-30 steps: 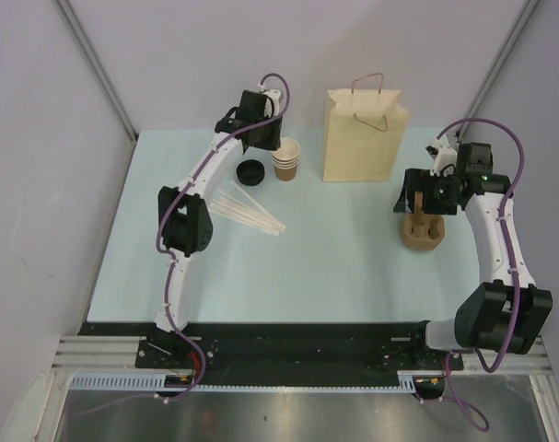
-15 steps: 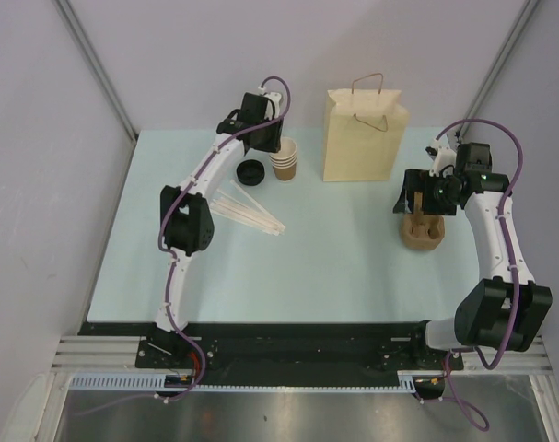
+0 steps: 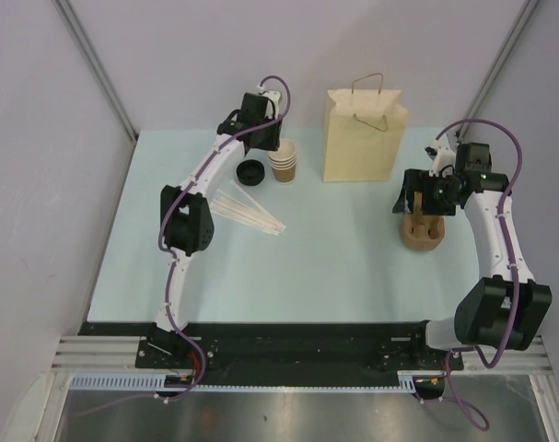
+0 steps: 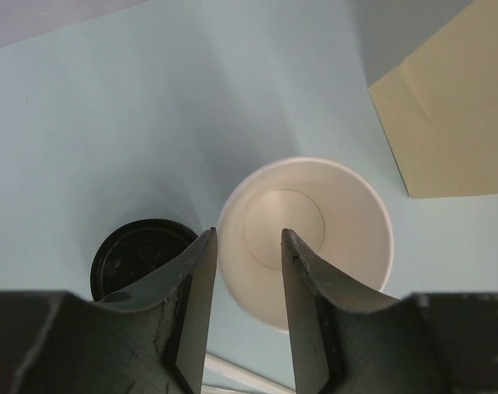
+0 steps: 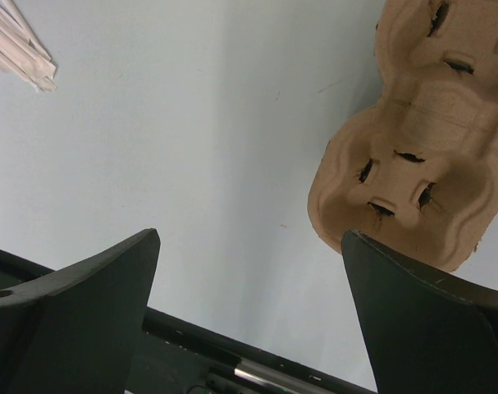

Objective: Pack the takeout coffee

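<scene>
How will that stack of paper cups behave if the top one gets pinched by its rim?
Likely light: the top cup looks empty. With no lid on, its thin paper wall may dent between the fingers. The stack of cups is nested, so several might lift together.

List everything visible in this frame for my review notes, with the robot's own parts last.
table: one, pale blue, under everything
paper bag: one, tan with handles, upright at the far middle
cup stack: one stack of lidless brown cups, white inside, left of the bag
black lid: one, loose, left of the cup stack
thin sticks: a bundle, pale, nearer than the lid
cup carrier: one, brown pulp, on the right
left arm: white and black, purple cable
right arm: same colours
left gripper: black, open, over the cup stack's rim
right gripper: black, wide open, beside the carrier
</scene>
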`<state>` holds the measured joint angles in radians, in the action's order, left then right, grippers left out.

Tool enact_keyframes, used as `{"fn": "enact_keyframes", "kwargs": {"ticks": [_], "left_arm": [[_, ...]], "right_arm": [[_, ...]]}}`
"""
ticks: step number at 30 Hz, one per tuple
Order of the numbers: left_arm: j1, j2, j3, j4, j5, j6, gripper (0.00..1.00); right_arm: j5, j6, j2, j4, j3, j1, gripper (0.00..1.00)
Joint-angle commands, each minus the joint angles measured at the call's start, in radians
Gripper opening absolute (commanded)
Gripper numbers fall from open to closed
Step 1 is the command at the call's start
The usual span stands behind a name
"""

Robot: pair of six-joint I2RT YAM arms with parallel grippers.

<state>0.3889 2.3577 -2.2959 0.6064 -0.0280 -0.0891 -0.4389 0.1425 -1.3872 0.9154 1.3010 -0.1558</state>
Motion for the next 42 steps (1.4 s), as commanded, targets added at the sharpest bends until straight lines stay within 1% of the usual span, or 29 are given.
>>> {"fn": "enact_keyframes", "kwargs": {"ticks": [1,10,16,19,23,25,26,29,34,42], "left_arm": [[0.002,-0.063,0.006,-0.034,0.027,-0.009,0.42],[0.002,-0.060,0.021,-0.034,0.023,-0.001,0.41],[0.002,-0.043,0.021,-0.022,0.008,-0.012,0.34],[0.002,-0.038,0.018,-0.022,0.004,-0.017,0.29],[0.002,-0.044,0.013,-0.019,-0.004,-0.021,0.15],[0.002,-0.044,0.010,-0.011,-0.009,-0.020,0.12],[0.002,-0.044,0.006,-0.008,-0.010,-0.020,0.08],[0.001,-0.044,-0.005,0.009,-0.010,-0.023,0.00],[-0.022,-0.061,-0.007,0.018,-0.074,-0.081,0.00],[-0.044,-0.124,-0.005,0.030,-0.156,-0.121,0.00]], "right_arm": [[-0.021,0.006,-0.007,0.000,0.030,-0.005,1.00],[-0.023,0.005,-0.012,0.002,0.030,-0.005,1.00],[-0.021,0.006,-0.013,0.000,0.030,-0.007,1.00],[-0.018,0.006,-0.015,0.000,0.030,-0.007,1.00],[-0.018,0.003,-0.018,0.002,0.030,-0.008,0.99],[-0.018,0.003,-0.019,-0.001,0.030,-0.007,1.00],[-0.018,0.002,-0.019,-0.003,0.030,-0.007,1.00],[-0.020,0.002,-0.018,-0.003,0.030,-0.007,1.00],[-0.017,0.002,-0.016,-0.003,0.030,-0.008,1.00],[-0.023,-0.001,-0.024,-0.006,0.030,-0.008,1.00]]}}
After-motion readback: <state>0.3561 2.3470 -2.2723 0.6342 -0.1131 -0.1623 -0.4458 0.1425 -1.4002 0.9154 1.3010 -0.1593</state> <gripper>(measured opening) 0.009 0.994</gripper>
